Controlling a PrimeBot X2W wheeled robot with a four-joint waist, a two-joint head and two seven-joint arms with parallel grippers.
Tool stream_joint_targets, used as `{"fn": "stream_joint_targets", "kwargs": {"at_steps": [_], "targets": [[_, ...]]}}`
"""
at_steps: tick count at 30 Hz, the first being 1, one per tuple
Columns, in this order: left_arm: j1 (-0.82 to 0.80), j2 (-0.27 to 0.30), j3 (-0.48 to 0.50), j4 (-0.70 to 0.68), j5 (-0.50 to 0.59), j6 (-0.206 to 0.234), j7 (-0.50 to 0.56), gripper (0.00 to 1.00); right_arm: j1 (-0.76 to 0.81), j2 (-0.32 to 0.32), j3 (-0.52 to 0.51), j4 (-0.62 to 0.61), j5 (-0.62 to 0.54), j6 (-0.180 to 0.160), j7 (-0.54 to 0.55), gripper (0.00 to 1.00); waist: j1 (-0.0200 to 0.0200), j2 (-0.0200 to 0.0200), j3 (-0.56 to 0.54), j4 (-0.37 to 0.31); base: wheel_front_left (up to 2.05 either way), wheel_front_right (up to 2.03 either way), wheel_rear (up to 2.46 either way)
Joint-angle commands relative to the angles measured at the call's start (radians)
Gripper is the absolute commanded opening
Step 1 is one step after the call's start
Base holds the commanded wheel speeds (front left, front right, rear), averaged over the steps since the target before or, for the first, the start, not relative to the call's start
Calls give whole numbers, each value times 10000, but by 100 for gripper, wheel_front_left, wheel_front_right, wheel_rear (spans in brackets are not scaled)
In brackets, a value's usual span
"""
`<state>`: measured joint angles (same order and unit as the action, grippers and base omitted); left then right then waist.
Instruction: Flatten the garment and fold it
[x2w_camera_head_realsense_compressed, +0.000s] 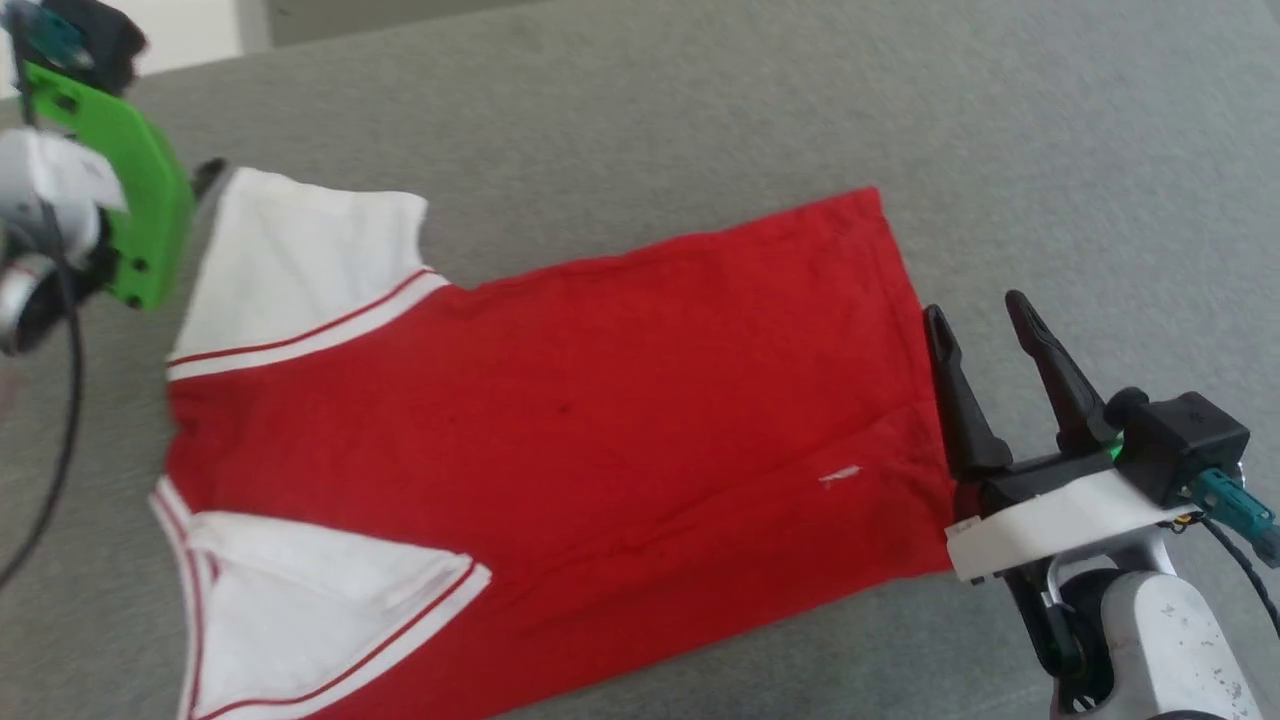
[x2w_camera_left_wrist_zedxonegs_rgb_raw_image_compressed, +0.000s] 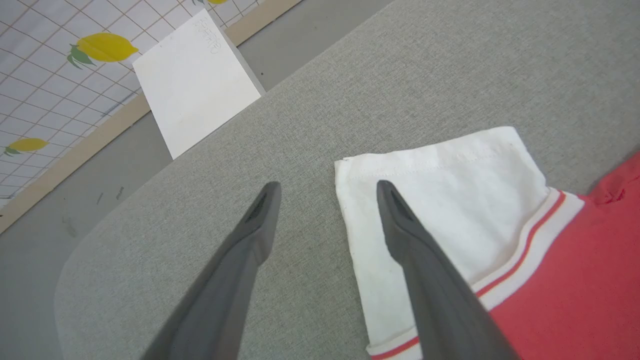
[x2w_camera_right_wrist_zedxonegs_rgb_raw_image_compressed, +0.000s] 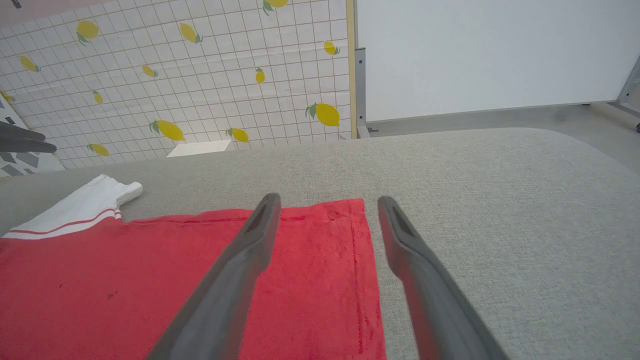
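Risk 1: you could've nipped just the top layer at the hem (x2w_camera_right_wrist_zedxonegs_rgb_raw_image_compressed: 356, 250). My read is the fold would then drag crooked.
Cause 1: the R gripper (x2w_camera_head_realsense_compressed: 975, 310) sat right at that edge, and the frames didn't show it low enough to catch both layers.
Risk 2: a crease could get locked in.
Cause 2: the near sleeve (x2w_camera_head_realsense_compressed: 320, 590), at 7 o'clock in the head view, lay tucked and rumpled, so it wasn't flat yet.
Risk 3: an uneven pull, since the two grippers sat at opposite ends of the shirt.
Garment (x2w_camera_head_realsense_compressed: 560, 420): it lay spread on the grey pad (x2w_camera_head_realsense_compressed: 700, 100) with the plain red side up, sleeves toward 9 o'clock and hem toward 3 o'clock.
L jaws: the L gripper (x2w_camera_left_wrist_zedxonegs_rgb_raw_image_compressed: 327, 187) was spread wide and gripping nothing. In the L wrist view, one finger was over the far sleeve (x2w_camera_left_wrist_zedxonegs_rgb_raw_image_compressed: 450, 200) and the other over bare pad, with the sleeve corner between them. I couldn't tell if they touched it.
R jaws: these were also spread wide and empty. In the R wrist view, one finger was over red cloth and the other over bare pad, with the hem edge between the tips.
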<state>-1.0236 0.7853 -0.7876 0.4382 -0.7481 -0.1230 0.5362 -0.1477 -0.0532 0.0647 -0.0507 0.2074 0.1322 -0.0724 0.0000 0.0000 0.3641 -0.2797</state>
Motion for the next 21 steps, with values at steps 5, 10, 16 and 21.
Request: {"fn": "stream_joint_targets", "kwargs": {"at_steps": [5,10,16,21], "targets": [[-714,222,-70,533,-943,-62,1645,100,-183,27,25,-37,253,-15,-172,100,0,0,1079,-1048,0,0,0],[-909,388,123,1103,-1445,400,2665,100,-192,28,119,56,409,-15,-302,100,0,0,1333,-1211,0,0,0],[-852,550,181,1155,-1511,470,2624,100,-270,29,279,166,432,-15,-346,100,0,0,1545,-1326,0,0,0],[-713,626,-40,1032,-1552,396,3061,0,-302,29,163,236,425,-15,-348,100,0,0,1640,-1283,0,0,0]]}}
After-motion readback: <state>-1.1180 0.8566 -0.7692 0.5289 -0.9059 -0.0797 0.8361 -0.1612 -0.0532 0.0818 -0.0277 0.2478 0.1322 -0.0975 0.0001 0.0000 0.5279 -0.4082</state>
